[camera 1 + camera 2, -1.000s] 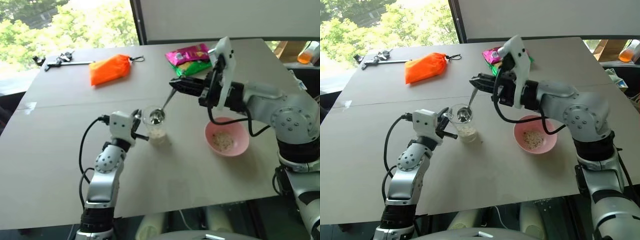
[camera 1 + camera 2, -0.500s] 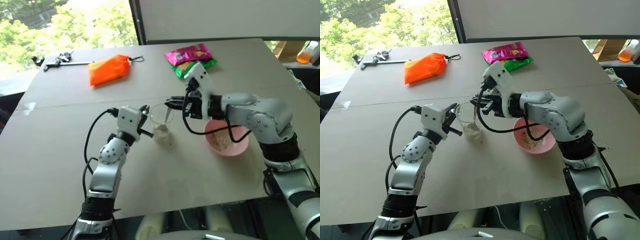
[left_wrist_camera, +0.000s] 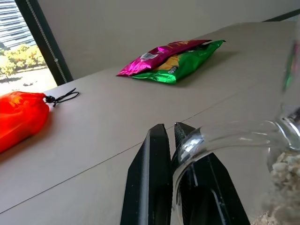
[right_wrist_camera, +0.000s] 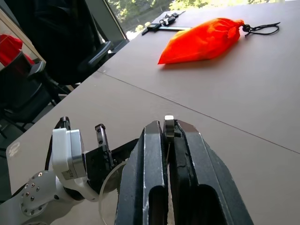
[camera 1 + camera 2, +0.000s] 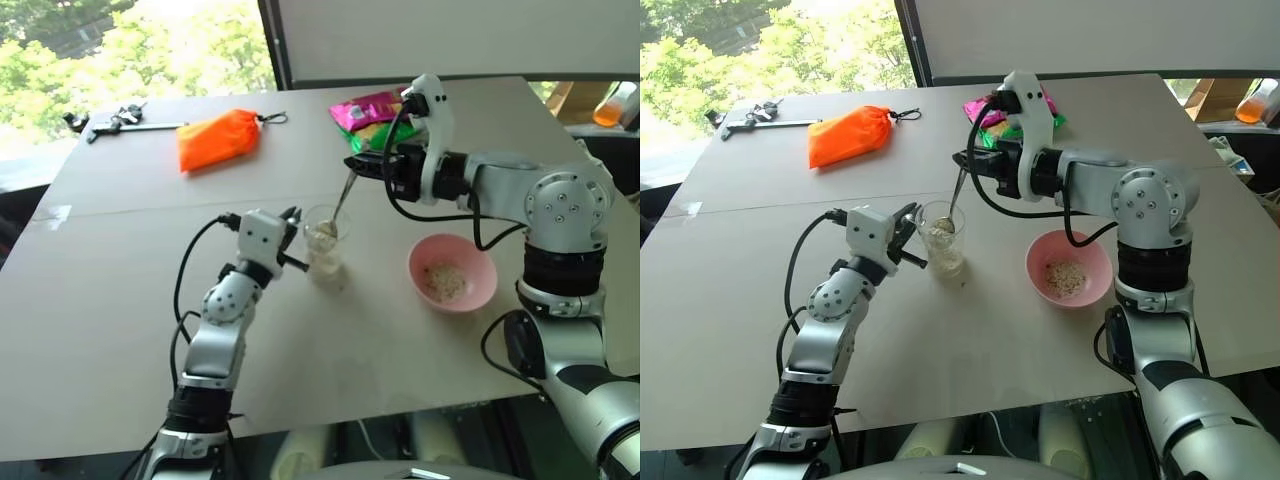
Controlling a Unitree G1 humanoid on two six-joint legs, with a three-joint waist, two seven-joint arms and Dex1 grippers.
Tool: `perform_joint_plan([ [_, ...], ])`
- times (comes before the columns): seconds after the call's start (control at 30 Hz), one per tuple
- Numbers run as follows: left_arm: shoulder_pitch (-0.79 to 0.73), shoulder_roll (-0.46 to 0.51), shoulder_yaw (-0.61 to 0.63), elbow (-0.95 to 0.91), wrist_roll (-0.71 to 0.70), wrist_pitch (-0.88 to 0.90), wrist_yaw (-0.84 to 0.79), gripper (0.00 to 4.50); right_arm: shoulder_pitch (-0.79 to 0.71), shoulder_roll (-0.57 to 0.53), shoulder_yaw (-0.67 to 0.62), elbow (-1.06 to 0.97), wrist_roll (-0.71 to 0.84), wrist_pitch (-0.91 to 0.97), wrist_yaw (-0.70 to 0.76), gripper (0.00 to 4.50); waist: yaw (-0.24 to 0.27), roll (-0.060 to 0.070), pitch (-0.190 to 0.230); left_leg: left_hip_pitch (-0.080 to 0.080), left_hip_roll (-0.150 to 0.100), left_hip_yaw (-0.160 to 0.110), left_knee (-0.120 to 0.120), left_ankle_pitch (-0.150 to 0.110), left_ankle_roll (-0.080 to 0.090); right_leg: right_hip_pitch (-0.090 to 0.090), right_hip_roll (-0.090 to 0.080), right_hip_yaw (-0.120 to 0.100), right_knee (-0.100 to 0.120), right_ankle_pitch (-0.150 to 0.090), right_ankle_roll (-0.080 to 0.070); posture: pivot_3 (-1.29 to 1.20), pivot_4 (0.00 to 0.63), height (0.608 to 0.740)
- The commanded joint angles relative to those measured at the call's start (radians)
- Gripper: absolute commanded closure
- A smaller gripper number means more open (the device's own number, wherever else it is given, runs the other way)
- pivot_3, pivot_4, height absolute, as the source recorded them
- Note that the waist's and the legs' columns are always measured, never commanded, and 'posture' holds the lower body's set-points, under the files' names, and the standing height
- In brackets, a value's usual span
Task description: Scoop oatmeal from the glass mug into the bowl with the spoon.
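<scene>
So the glass mug (image 5: pixel 326 248) is standing upright near the middle of the tabletop (image 5: pixel 120 300), with some oatmeal (image 5: pixel 940 262) sitting in the bottom of it. The left gripper (image 5: pixel 291 238) has its jaws clenched on the mug's clear handle, you can see the handle pinched right between the black fingers (image 3: pixel 149 187) in the left wrist view. The right gripper (image 5: pixel 362 165) is up above and behind the mug, jaws clamped on the top of the spoon (image 5: pixel 340 206) handle. The spoon hangs down at a slant with its bowl at the mug's rim, carrying a small heap of oats. The pink bowl (image 5: pixel 452 273) is off to the right of the mug, well apart from it, with a little oatmeal already in it. Further back there's an orange pouch (image 5: pixel 218 138) and two snack bags (image 5: pixel 375 108)
</scene>
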Motion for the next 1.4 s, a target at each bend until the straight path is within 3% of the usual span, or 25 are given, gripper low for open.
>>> perform_joint_plan([
  [0.03, -0.007, -0.016, 0.002, 0.025, -0.007, -0.002, 0.005, 4.44, -0.033, -0.016, -0.032, -0.039, 0.003, -0.012, 0.007, 4.5, 0.001, 0.0, 0.0, 0.0, 0.0, 0.0, 0.0, 0.0, 0.0, 0.0, 0.0, 0.0, 0.0, 0.0, 0.0, 0.0, 0.15, 0.74],
  [0.33, -0.078, -0.06, -0.01, 0.103, -0.012, -0.043, 0.004, 4.44, -0.044, -0.012, -0.11, 0.001, 0.029, 0.026, -0.038, 4.5, 0.002, 0.0, 0.0, 0.0, 0.0, 0.0, 0.0, 0.0, 0.0, 0.0, 0.0, 0.0, 0.0, 0.0, 0.0, 0.0, 0.15, 0.74],
  [0.97, -0.081, -0.111, -0.01, 0.226, -0.007, -0.226, 0.025, 4.44, -0.085, 0.21, -0.538, 0.118, 0.177, 0.233, -0.449, 4.5, -0.006, 0.0, 0.0, -0.002, 0.0, 0.001, 0.0, 0.0, 0.0, -0.003, 0.0, 0.002, 0.002, 0.0, 0.0, 0.0, 0.15, 0.74],
  [1.4, -0.121, -0.141, 0.03, 0.361, -0.047, -0.348, 0.018, 4.44, -0.086, 0.225, -0.658, 0.167, 0.335, 0.285, -0.584, 4.5, -0.024, 0.0, 0.0, -0.001, 0.0, 0.003, 0.0, 0.0, 0.0, -0.005, 0.0, 0.003, 0.006, 0.0, 0.0, 0.0, 0.15, 0.74],
])
